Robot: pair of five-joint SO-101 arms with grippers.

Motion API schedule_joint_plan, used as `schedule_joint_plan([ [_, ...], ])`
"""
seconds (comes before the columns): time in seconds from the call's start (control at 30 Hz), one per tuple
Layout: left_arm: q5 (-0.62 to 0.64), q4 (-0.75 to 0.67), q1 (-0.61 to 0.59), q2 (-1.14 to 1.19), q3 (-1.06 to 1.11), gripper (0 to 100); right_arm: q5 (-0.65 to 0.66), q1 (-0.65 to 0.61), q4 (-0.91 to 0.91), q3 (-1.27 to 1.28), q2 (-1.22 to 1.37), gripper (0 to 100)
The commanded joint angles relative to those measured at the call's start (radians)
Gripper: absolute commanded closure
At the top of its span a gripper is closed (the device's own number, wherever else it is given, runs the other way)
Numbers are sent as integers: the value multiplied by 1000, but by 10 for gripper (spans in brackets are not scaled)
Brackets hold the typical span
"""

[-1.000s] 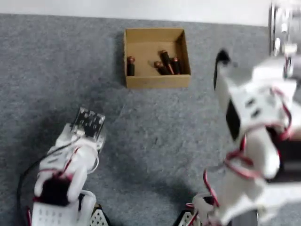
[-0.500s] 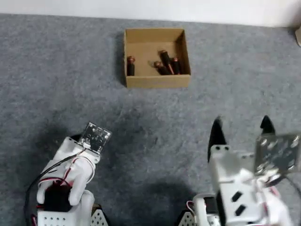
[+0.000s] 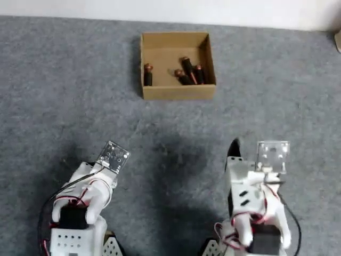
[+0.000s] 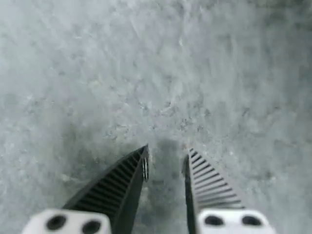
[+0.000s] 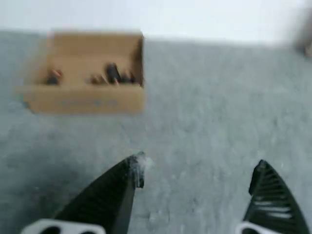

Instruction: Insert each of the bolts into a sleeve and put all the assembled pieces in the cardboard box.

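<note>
The cardboard box (image 3: 177, 92) stands at the far middle of the grey carpet. Inside it lie several dark sleeves with copper-headed bolts in them: one (image 3: 148, 74) at its left wall, a cluster (image 3: 189, 72) toward its right. The box (image 5: 85, 100) and its pieces (image 5: 113, 74) lie ahead of my right gripper (image 5: 200, 170), which is wide open and empty above bare carpet. My left gripper (image 4: 166, 157) points down at the carpet, its fingers a narrow gap apart with nothing between. Both arms (image 3: 88, 194) (image 3: 253, 200) sit pulled back at the near edge.
Grey carpet (image 3: 176, 138) covers the whole stretch between the arms and the box, with no loose parts on it. A pale wall strip (image 3: 170, 8) runs along the far side.
The right arm dropped from high at the right and drew back to the near edge, gripper still open. The left arm pulled back slightly toward the near edge.
</note>
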Motion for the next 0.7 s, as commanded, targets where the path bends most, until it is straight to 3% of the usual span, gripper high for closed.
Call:
schedule_joint_plan([
  [0.0,3,-49,39,-5,25,880,-15,22,-96,202,-38,681],
  [0.2,3,-28,42,-4,25,880,-14,24,-189,475,-31,681],
  [0.53,5,61,36,-4,25,881,-9,41,122,498,-27,681],
  [0.67,5,83,-27,-4,25,881,-9,51,191,498,-33,681],
])
